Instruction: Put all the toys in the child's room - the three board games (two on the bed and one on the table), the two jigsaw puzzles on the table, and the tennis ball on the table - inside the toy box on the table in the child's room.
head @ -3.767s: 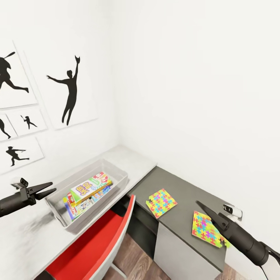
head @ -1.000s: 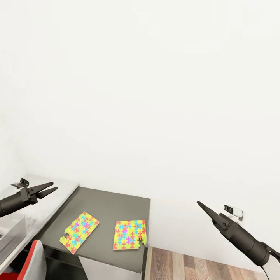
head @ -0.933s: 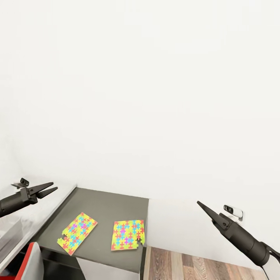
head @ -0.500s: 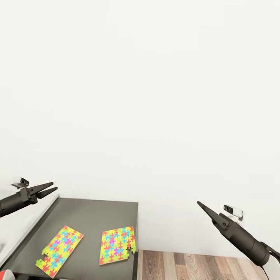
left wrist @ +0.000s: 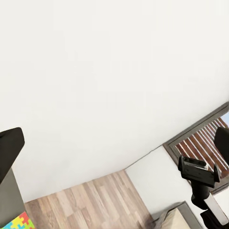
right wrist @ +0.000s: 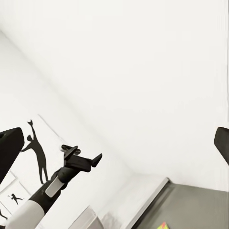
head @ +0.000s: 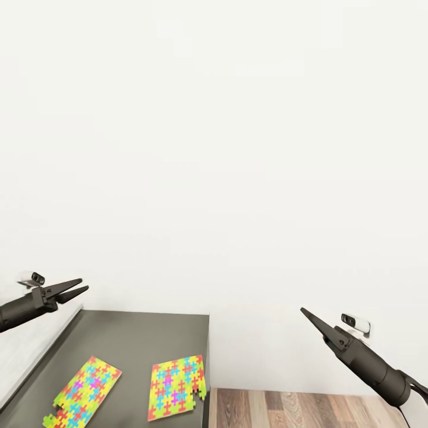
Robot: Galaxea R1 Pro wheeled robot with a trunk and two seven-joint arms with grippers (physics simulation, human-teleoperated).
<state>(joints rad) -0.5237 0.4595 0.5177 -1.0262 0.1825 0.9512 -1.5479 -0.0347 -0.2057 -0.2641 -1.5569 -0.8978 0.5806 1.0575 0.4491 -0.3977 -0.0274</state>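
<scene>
While the head view is mostly blank white wall (head: 214, 148), it does catch two jigsaws on the dark lower section of the table (head: 142, 333): one (head: 83, 391) below and ahead of the left gripper (head: 76, 288), the other (head: 176, 386) just beside it, apart, nearer the table's end. Both lie flat, well left of and lower than the right gripper (head: 304, 311), with a strip of wood floor (head: 309, 409) under that one.

Left gripper: fingers slightly parted in head view, nothing between them. Right gripper: head view shows one tapered point, so can't tell if it's parted or closed; right wrist view has dark finger edges at both frame sides, nothing held.

Left wrist view adds what head misses: a window with slats (left wrist: 202, 143), the right arm's gripper (left wrist: 196, 171) side-on, plus a corner of one jigsaw (left wrist: 16, 223) by the table edge.

Right wrist view adds the left arm (right wrist: 45, 193) with its gripper (right wrist: 83, 160), three silhouette prints (right wrist: 36, 152), the pale upper tabletop (right wrist: 143, 188), and a translucent corner, probably the toy box (right wrist: 88, 218), below that gripper.

Count: jigsaws 2, grippers 2, prints 3.
</scene>
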